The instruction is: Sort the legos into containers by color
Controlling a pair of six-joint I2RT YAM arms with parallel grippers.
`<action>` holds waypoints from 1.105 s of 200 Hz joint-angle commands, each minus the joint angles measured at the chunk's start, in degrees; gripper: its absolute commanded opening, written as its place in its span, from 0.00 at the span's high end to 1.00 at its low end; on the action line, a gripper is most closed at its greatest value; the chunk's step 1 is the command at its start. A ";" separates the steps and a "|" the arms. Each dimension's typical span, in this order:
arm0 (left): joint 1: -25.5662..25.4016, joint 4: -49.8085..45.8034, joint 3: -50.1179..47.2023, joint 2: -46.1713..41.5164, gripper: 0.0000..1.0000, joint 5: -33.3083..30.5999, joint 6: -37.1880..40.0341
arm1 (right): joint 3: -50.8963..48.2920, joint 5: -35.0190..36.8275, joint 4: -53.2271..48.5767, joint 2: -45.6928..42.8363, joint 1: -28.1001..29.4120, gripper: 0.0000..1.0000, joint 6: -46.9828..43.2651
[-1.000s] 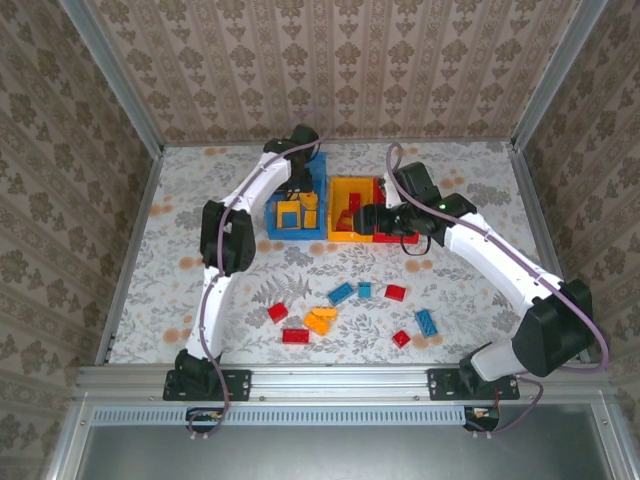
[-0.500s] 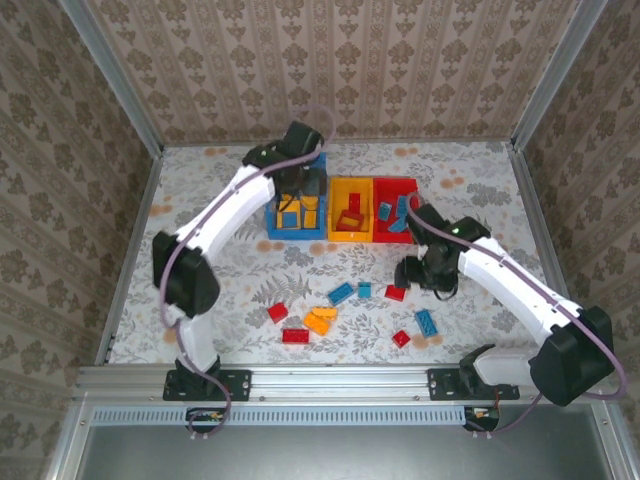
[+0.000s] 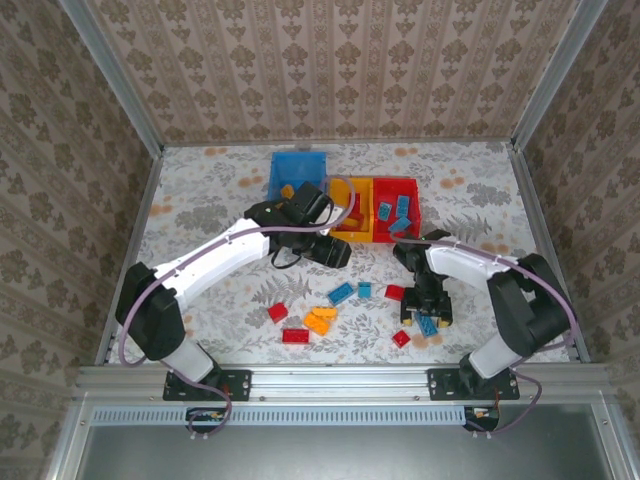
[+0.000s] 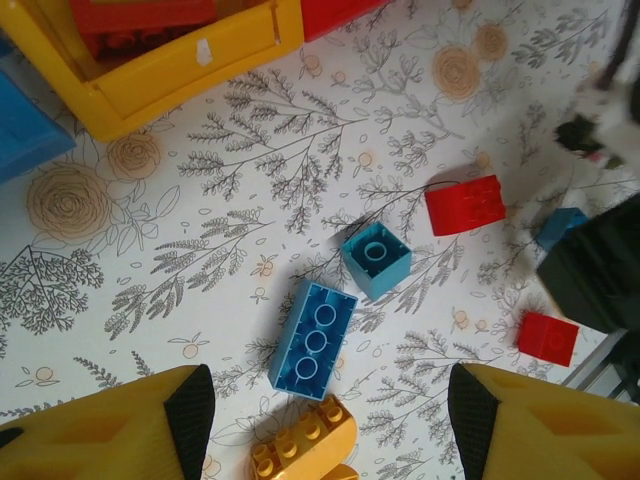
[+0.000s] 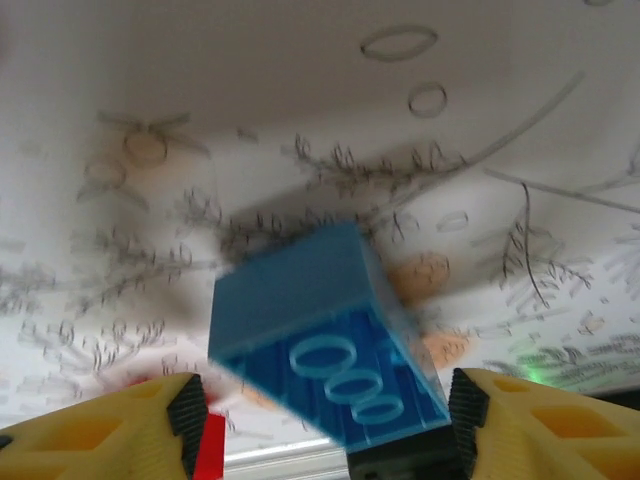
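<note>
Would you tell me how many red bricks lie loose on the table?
4 red bricks: one left of centre, one just nearer than it, one beside the small blue brick, one near the right tool. The arms may hide others.

Bins: three. One blue bin [image 3: 298, 168], one yellow bin [image 4: 190, 75], one red bin [image 3: 396, 182].

Loose on table [image 3: 200, 220]:
- red bricks [image 3: 277, 312]: four
- blue bricks [image 3: 342, 293]: three
- orange bricks [image 3: 320, 320]: two, as far as can be told, touching

Inside red bin: at least two more blue pieces.
</note>
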 commanded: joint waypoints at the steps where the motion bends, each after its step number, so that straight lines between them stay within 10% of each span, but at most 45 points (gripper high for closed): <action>1: 0.11 1.59 0.28 -4.39 0.34 1.89 1.12 | 0.07 1.91 3.20 2.71 -1.40 0.36 -0.24; 92: 0.30 2.94 1.12 -6.30 0.35 -0.55 -1.75 | 8.53 8.82 2.40 -3.11 -1.85 0.81 -0.85; 177: 2.12 5.93 5.97 -0.56 0.34 -2.18 -4.65 | 48.14 9.19 5.74 23.51 -10.00 0.81 -1.23; 221: 2.27 1.76 3.90 0.47 0.33 -4.76 -3.37 | 57.68 8.96 3.09 31.74 -11.46 0.64 -0.21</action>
